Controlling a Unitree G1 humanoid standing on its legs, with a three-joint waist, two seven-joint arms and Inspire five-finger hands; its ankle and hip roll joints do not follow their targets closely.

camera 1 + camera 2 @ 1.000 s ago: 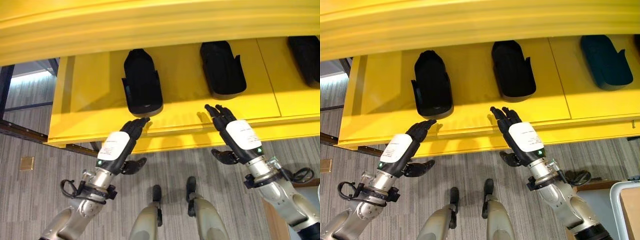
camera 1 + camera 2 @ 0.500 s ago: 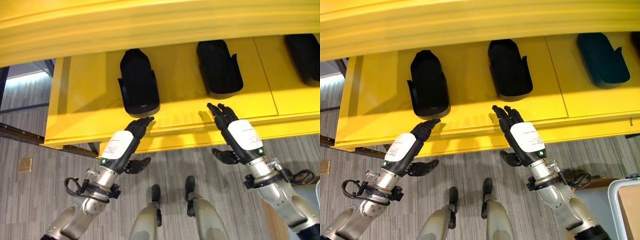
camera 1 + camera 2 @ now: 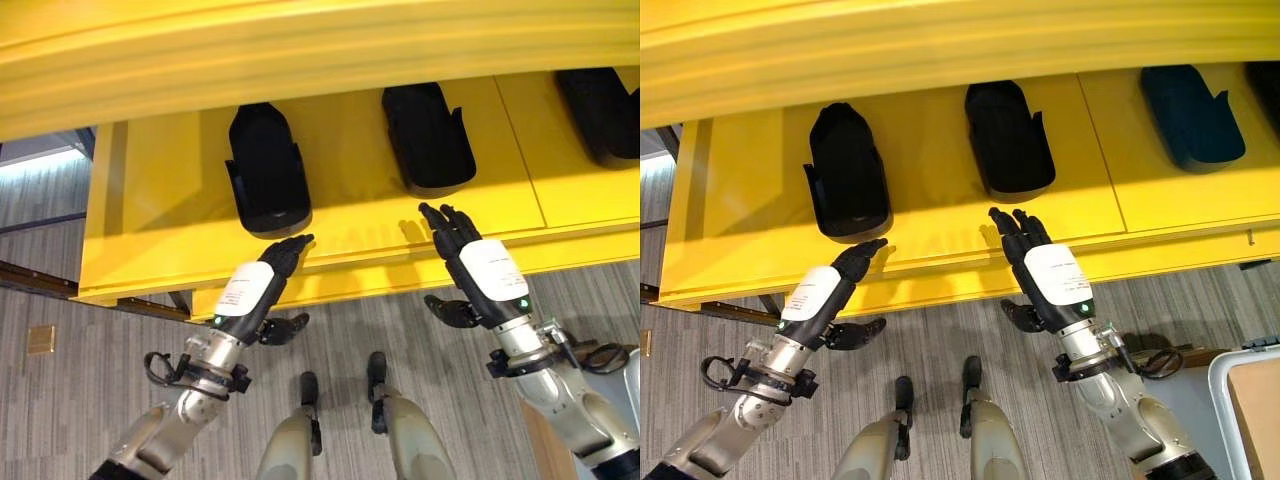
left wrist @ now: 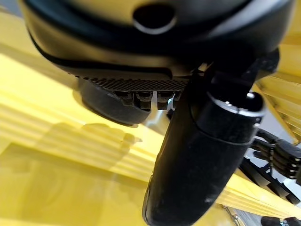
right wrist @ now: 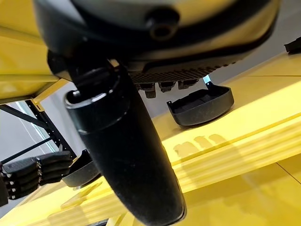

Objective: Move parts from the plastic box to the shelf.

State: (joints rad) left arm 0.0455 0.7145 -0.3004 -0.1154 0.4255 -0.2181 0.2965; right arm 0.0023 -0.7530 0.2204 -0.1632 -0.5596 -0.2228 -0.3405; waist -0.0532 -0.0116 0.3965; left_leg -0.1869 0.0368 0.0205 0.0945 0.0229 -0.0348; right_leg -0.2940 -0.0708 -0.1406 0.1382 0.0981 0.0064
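Your left hand (image 3: 258, 290) and right hand (image 3: 478, 272) reach to the front lip of the yellow metal shelf (image 3: 170, 190), fingers straight, holding nothing. Two black moulded plastic parts lie on the shelf: one (image 3: 265, 170) at 12 o'clock just beyond the left hand, another (image 3: 428, 137) at 12 o'clock beyond the right. Their long axes run 12-to-6. A third dark part (image 3: 1191, 117) lies at 2 o'clock.
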